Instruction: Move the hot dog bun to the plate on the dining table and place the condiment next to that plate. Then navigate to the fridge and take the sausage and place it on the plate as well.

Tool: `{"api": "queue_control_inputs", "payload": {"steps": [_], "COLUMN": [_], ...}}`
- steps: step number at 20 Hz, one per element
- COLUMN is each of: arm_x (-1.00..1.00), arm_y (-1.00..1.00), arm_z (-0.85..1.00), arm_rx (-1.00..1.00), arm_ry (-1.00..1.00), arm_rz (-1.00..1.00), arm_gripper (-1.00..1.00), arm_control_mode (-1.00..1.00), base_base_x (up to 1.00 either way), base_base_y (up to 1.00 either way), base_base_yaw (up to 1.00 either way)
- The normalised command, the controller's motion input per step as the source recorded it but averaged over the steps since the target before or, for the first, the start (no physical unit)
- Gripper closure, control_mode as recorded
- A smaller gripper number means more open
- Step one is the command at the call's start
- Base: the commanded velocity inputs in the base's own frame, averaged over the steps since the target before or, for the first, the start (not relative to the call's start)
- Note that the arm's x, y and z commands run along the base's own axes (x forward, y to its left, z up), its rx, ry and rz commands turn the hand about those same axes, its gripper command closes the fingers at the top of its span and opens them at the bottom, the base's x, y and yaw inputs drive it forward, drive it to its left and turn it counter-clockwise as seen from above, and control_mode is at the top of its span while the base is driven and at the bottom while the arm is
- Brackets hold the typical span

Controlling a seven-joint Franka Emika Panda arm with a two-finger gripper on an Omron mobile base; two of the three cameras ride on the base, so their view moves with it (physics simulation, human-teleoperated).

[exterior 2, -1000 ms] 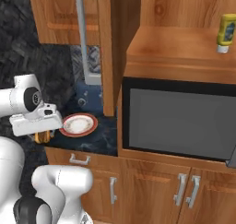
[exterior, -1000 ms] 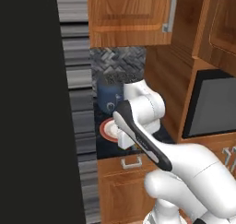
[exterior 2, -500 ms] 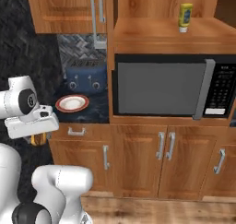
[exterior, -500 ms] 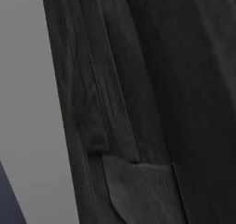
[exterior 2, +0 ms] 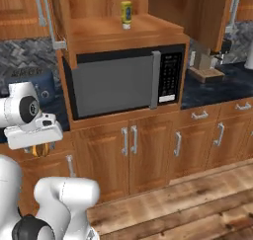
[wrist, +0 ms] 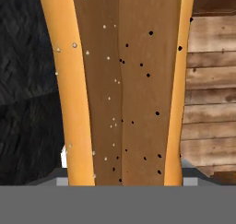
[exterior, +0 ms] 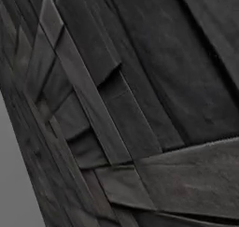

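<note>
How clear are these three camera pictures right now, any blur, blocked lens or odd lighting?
Left base view: pressed up against a dark panel, soft and murky, with a flat grey wedge at lower left. Right base view: evenly lit and fairly sharp on the microwave and yellow condiment bottle. Hand view: the hot dog bun looms very close, well lit.

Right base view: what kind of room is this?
A rendered home kitchen, by the look of it: a built-in microwave set in wooden cabinets, a dark counter to its right, and a yellow condiment bottle on the shelf above the microwave.
</note>
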Motion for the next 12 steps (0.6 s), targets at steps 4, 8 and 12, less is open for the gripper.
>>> {"api": "queue_control_inputs", "payload": {"steps": [4, 8, 12], "arm_x": [0.00, 0.00, 0.00], "arm_y": [0.00, 0.00, 0.00], "arm_z": [0.00, 0.00, 0.00], "arm_rx": [0.00, 0.00, 0.00], "arm_ry": [0.00, 0.00, 0.00], "arm_rz": [0.00, 0.00, 0.00], "arm_gripper": [1.00, 1.00, 1.00], "arm_control_mode": [1.00, 1.00, 1.00], "base_base_x": [0.00, 0.00, 0.00], "base_base_y": [-0.19, -0.16, -0.21], "base_base_yaw": [-0.63, -0.63, -0.58]}}
